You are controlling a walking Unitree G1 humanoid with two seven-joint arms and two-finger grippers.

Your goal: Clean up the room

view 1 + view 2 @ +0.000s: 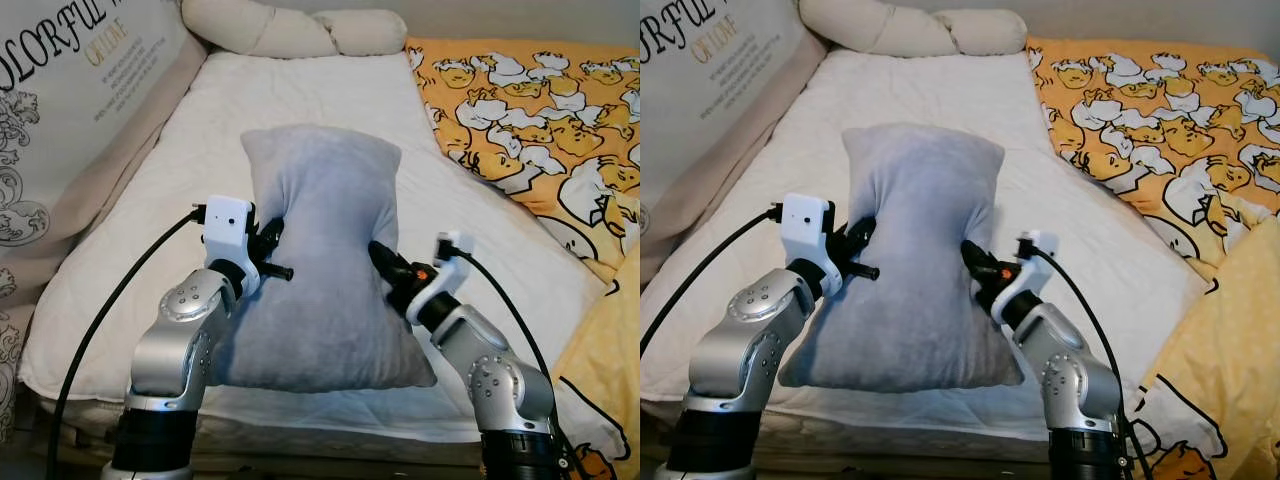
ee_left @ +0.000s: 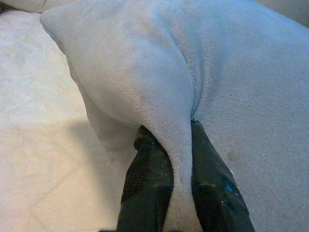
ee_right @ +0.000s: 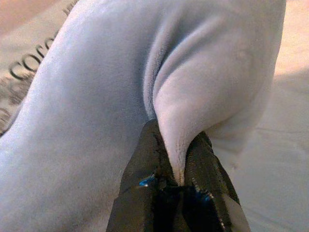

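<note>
— So, what have you got hold of?

— The grey pillow (image 1: 320, 260). My left gripper (image 2: 179, 145) is pinched on a fold of plush at its left edge, and my right gripper (image 3: 179, 154) is clamped on a fold at its right edge. Both pairs of fingers stand narrow, with only the pinched cloth between them.

— Where is the pillow?

— Lengthwise on the white mattress (image 1: 300, 100), its near end by the mattress's front edge, between my two silver arms. Whether it is resting there or raised a little, I cannot tell.

— What else is around it?

— A long cream bolster (image 1: 290, 28) lies across the head of the bed. An orange blanket with cartoon figures (image 1: 540, 130) is bunched along my right side. On my left, a cushion printed with lettering (image 1: 70, 110) leans beside the mattress.
</note>
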